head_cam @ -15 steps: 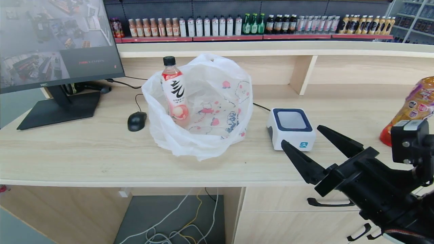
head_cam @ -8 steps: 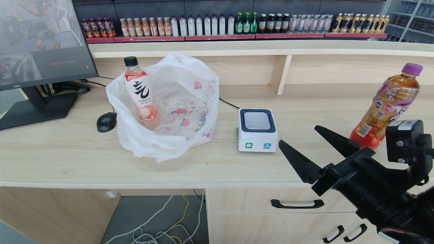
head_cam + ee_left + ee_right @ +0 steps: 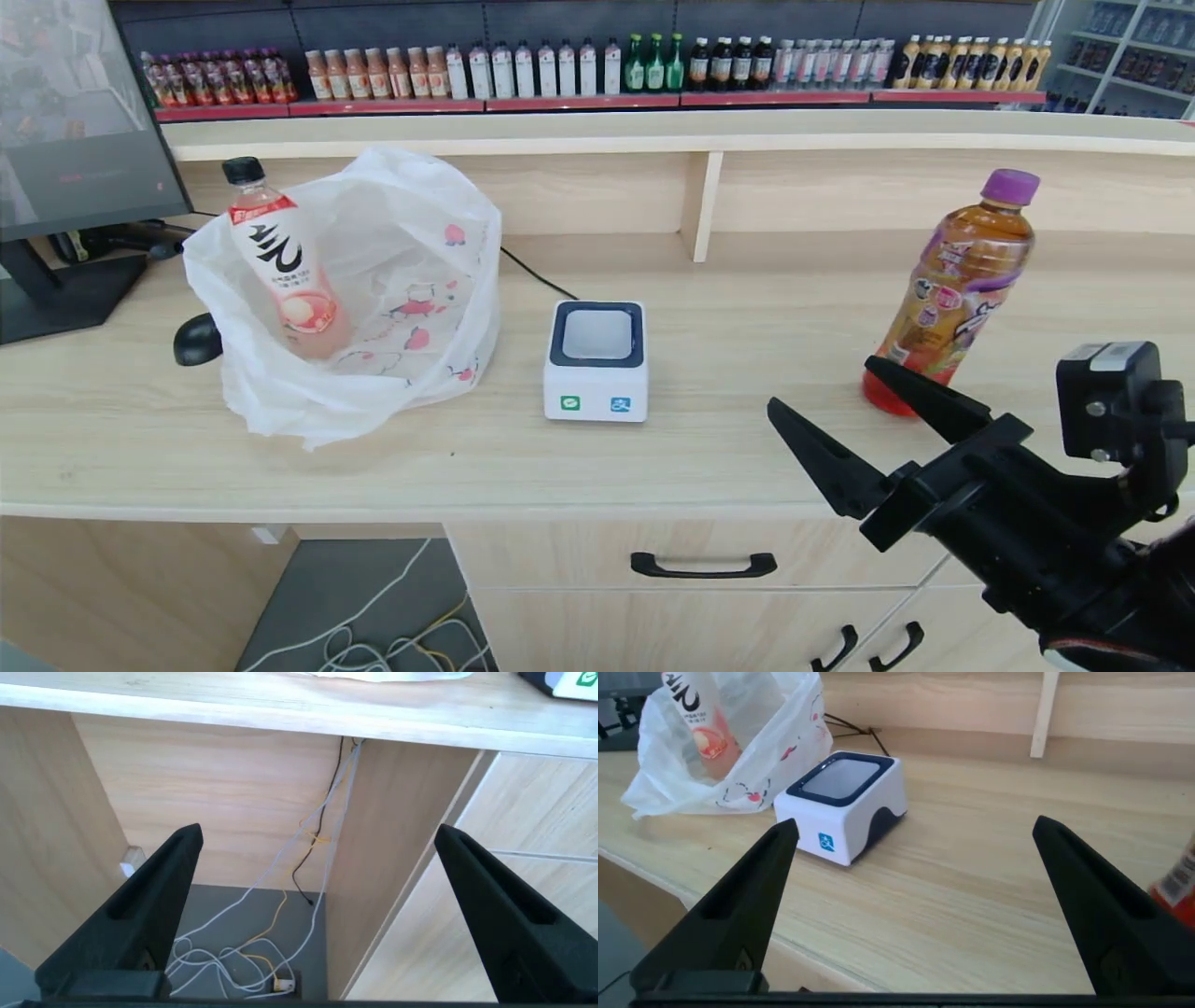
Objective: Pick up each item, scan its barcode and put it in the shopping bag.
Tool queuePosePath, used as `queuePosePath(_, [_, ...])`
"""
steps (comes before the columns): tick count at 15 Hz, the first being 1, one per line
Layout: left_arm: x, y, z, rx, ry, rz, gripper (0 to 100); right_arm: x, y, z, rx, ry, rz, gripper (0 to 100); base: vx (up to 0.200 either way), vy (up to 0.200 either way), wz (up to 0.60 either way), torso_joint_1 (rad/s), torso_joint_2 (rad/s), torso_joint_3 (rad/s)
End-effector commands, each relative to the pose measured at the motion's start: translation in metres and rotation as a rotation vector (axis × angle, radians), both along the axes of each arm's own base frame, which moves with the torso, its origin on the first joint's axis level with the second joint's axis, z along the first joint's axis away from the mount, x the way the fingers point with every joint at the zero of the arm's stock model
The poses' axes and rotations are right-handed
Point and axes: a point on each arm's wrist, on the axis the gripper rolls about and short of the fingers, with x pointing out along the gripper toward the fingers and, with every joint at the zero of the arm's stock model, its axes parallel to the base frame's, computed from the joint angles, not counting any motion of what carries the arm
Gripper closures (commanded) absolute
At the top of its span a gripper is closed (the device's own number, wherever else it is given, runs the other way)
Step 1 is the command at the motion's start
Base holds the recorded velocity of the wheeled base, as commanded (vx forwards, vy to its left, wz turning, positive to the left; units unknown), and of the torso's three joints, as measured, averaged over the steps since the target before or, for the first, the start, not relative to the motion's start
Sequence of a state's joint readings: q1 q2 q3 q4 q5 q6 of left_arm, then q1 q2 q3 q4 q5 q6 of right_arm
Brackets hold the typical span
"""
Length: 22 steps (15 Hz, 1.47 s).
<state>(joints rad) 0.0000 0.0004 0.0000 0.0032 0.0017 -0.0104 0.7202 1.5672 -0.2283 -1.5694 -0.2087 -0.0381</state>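
A: Gripper status?
B: I see the right gripper (image 3: 820, 383) at near right, over the tabletop near its front edge. Fingers wide apart, holding nothing. The left gripper (image 3: 318, 833) sits below tabletop level, facing the cables (image 3: 280, 905) in the open bay underneath. Its fingers are apart too, nothing between them.
A: Items?
B: The tea bottle with purple cap (image 3: 952, 289) stands upright on the tabletop at right, not between the fingers. From the head camera the right gripper's far fingertip overlaps its base, and I can't tell if they touch. The pink bottle with black cap (image 3: 280, 271) stands slightly tilted inside the shopping bag (image 3: 429, 224) at left.
A: Scanner?
B: The scanner (image 3: 596, 359) is a white box with its window facing up, mid-tabletop between the bag and the tea bottle. It's near the bag, not touching.
A: Anything else?
B: A black mouse (image 3: 196, 338) just left of the bag, a monitor (image 3: 65, 140) at far left, and a shelf of bottles (image 3: 597, 70) along the back.
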Motion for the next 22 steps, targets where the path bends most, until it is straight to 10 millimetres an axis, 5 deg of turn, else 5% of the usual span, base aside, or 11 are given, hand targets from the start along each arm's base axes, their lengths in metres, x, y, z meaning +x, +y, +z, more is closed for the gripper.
queuePosePath(1, [0.0, 0.0, 0.0, 0.0, -0.001, 0.0, 0, 0.0, 0.0, 0.0, 0.001, -0.001, 0.001, 0, 0.0, 0.0, 0.0, 0.0, 0.0, 0.0])
queuePosePath(5, [0.0, 0.0, 0.0, 0.0, -0.001, 0.0, 0, -0.001, -0.002, 0.0, 0.002, -0.002, -0.005, 0, 0.0, 0.0, 0.0, 0.0, 0.0, 0.0])
queuePosePath(17, [0.0, 0.0, 0.0, 0.007, -0.002, 0.0, 0, 0.006, -0.062, 0.004, 0.033, -0.016, -0.277, 0, 0.0, 0.0, 0.0, 0.0, 0.0, 0.0])
queuePosePath(22, [0.0, 0.0, 0.0, 0.007, -0.002, 0.0, 0, 0.028, -0.07, 0.002, 0.011, -0.01, -0.362, 0, 0.0, 0.0, 0.0, 0.0, 0.0, 0.0])
